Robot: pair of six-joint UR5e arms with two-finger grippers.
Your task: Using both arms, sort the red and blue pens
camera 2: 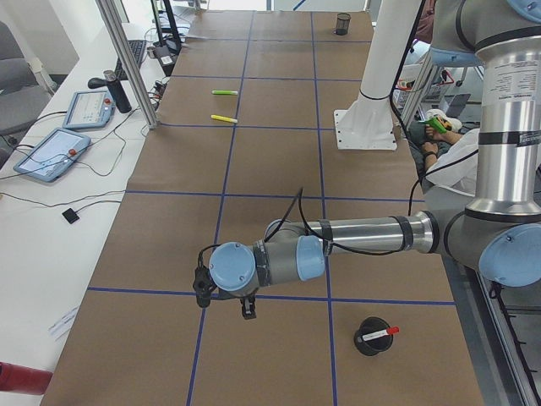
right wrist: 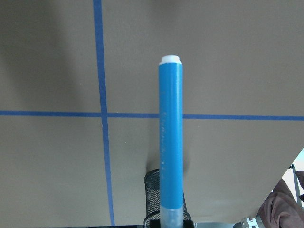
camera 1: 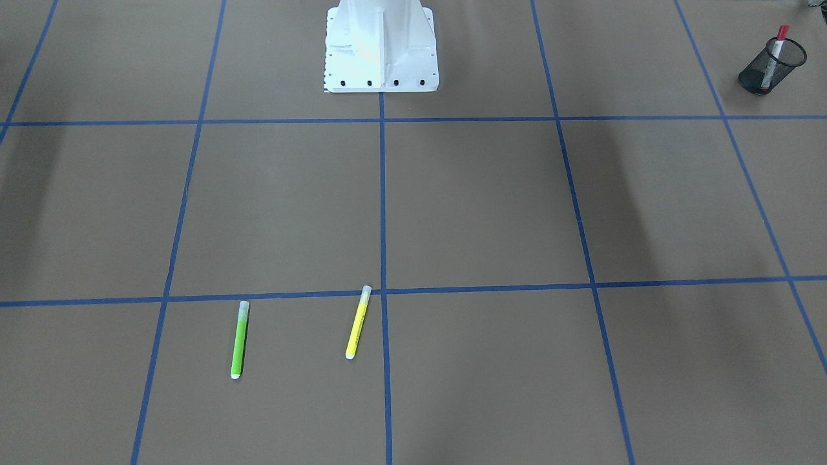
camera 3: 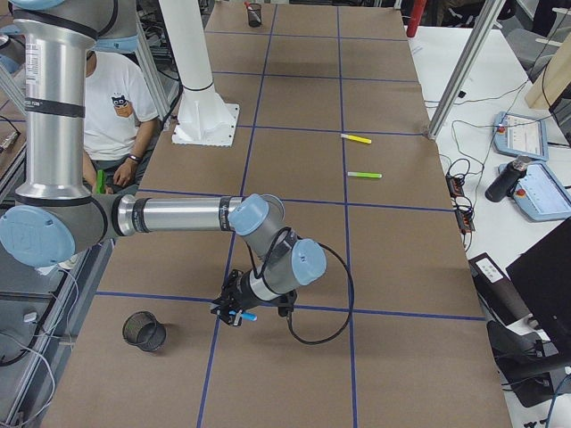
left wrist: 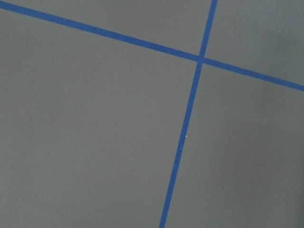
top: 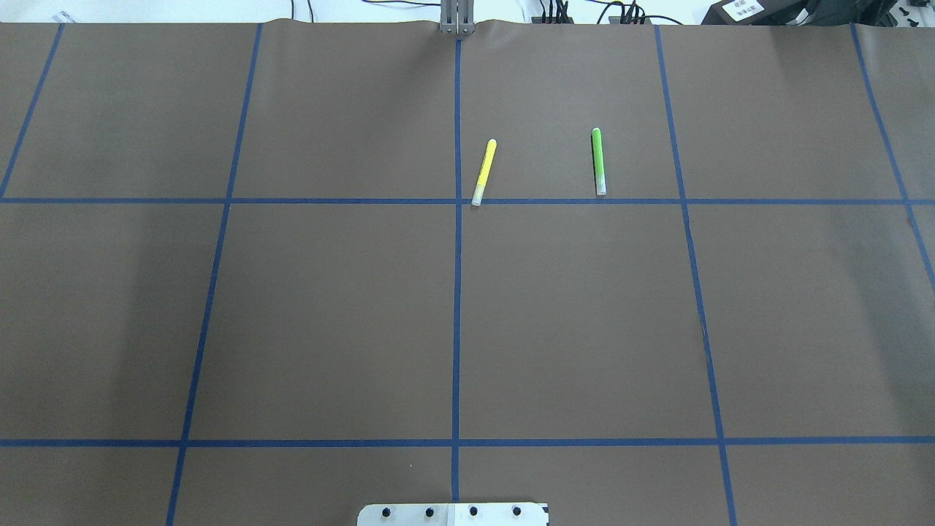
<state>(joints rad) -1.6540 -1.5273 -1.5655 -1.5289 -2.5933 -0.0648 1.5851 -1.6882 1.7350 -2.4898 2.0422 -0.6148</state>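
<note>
The red pen (camera 1: 777, 51) stands in a black mesh cup (camera 1: 785, 68), which the exterior left view shows beside my near left arm, the red pen (camera 2: 378, 335) poking out. My left gripper (camera 2: 224, 298) hovers low over the table left of that cup; I cannot tell whether it is open or shut, and the left wrist view shows only bare table. My right gripper (camera 3: 239, 312) is shut on the blue pen (right wrist: 171, 142), held above the table. A second black mesh cup (camera 3: 144, 331) stands just beyond it, seen under the pen as the cup (right wrist: 153, 187).
A green marker (top: 597, 161) and a yellow marker (top: 484, 172) lie side by side at the table's far middle. The white robot base (camera 1: 381, 48) stands at the near edge. A seated person (camera 3: 111, 107) is behind the base. Tablets and cables lie past the far edge.
</note>
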